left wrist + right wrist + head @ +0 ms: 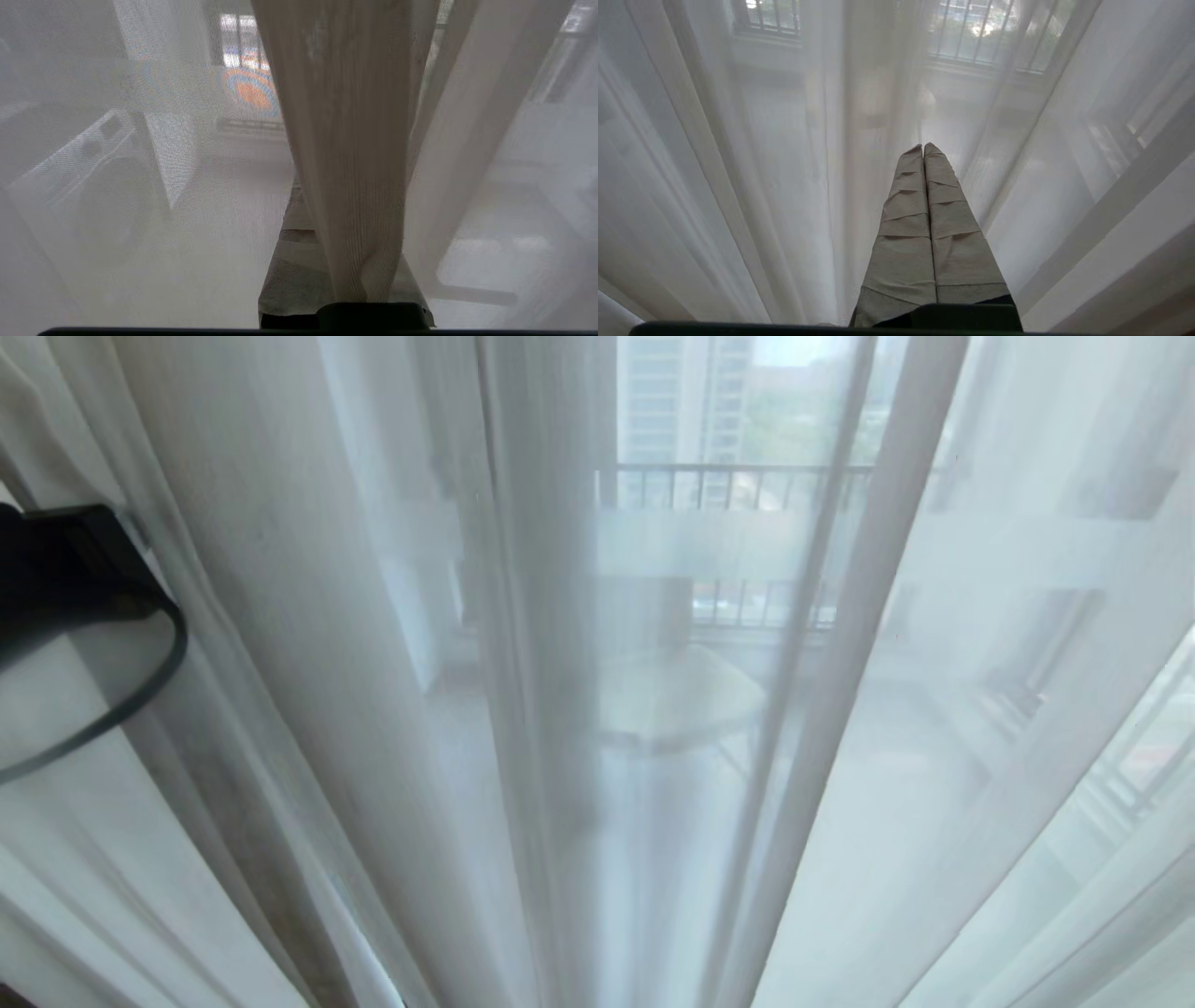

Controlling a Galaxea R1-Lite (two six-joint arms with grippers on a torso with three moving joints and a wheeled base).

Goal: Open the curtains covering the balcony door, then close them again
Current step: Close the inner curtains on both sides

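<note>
White sheers (308, 644) fill the head view from edge to edge, hanging in long folds. Nearest, at that view's left edge, the left arm (65, 569) shows as a black block with a looped cable, pressed against the fabric. In its wrist view the left gripper (359, 261) is pinched shut on a ribbed beige fold of the curtains (355, 140), the fold running between the wrapped fingers (294, 275). The right gripper (923, 148) hangs free before the sheers, fingers pressed together and empty. Beyond the fabric a frosted band on the door (709, 546), then a railing (738, 485) and towers (681, 392).
</note>
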